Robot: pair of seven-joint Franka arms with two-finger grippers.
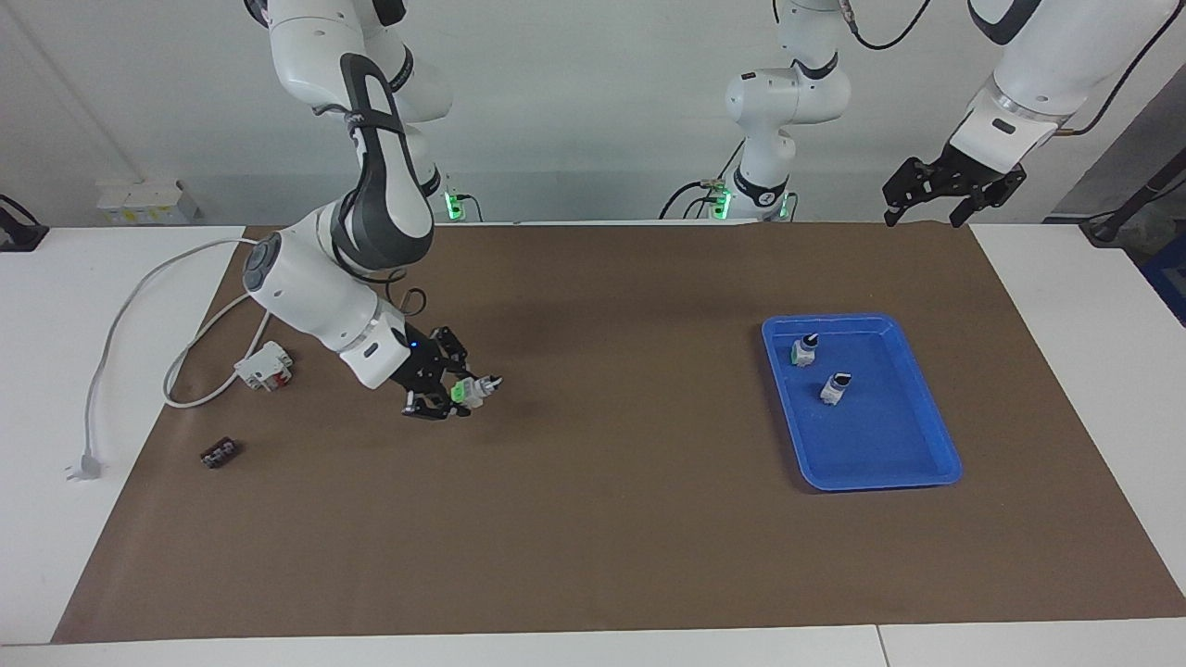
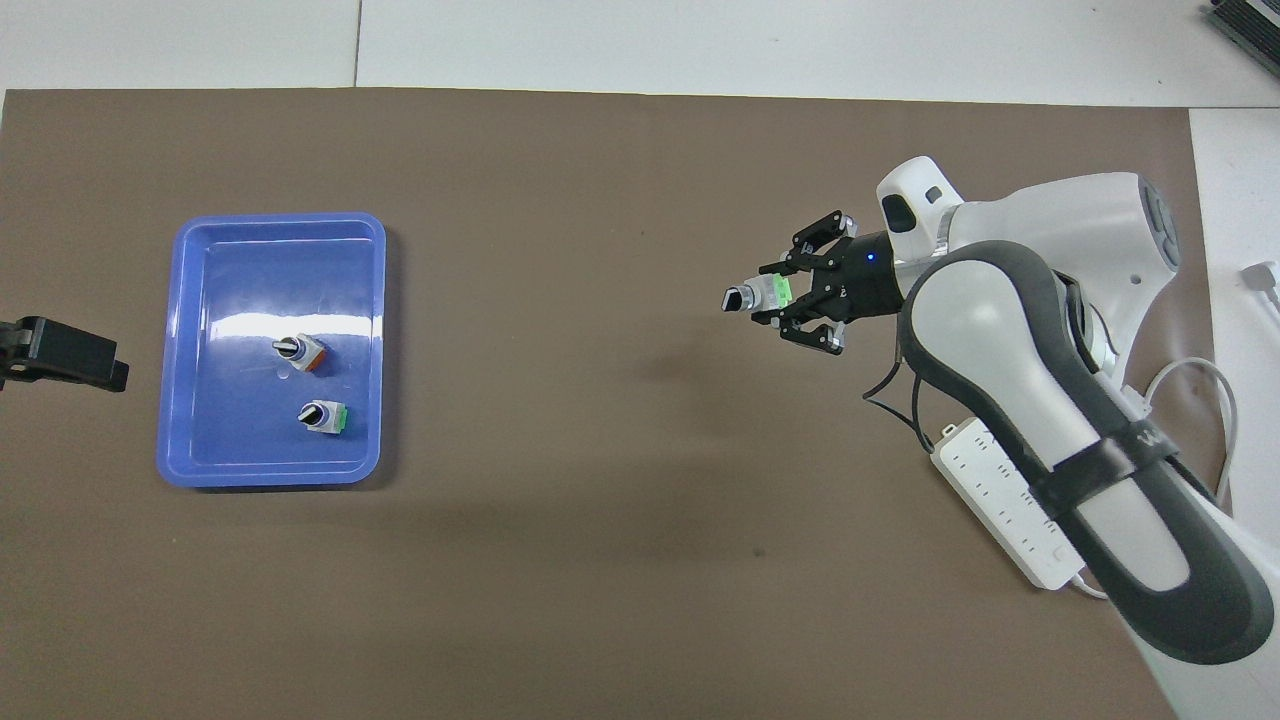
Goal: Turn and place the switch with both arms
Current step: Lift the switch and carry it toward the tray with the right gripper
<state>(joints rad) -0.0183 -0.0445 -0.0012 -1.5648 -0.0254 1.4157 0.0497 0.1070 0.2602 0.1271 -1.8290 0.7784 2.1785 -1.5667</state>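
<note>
My right gripper (image 1: 456, 394) is shut on the switch (image 1: 474, 389) and holds it above the brown paper, toward the right arm's end of the table. The switch lies sideways in the claws, green block inward, black knob pointing toward the blue tray (image 1: 889, 449). In the overhead view the right gripper (image 2: 778, 293) and the switch (image 2: 752, 296) show the same. My left gripper (image 1: 936, 196) hangs open and empty in the air at the left arm's end and waits; it also shows in the overhead view (image 2: 62, 356).
Two more switches stand in the tray (image 2: 250, 262), one (image 2: 300, 353) beside the other (image 2: 323, 416). A white-and-red block (image 1: 266, 365), a small dark piece (image 1: 220, 452), a white power strip (image 2: 1005, 505) and its cable (image 1: 120, 315) lie at the right arm's end.
</note>
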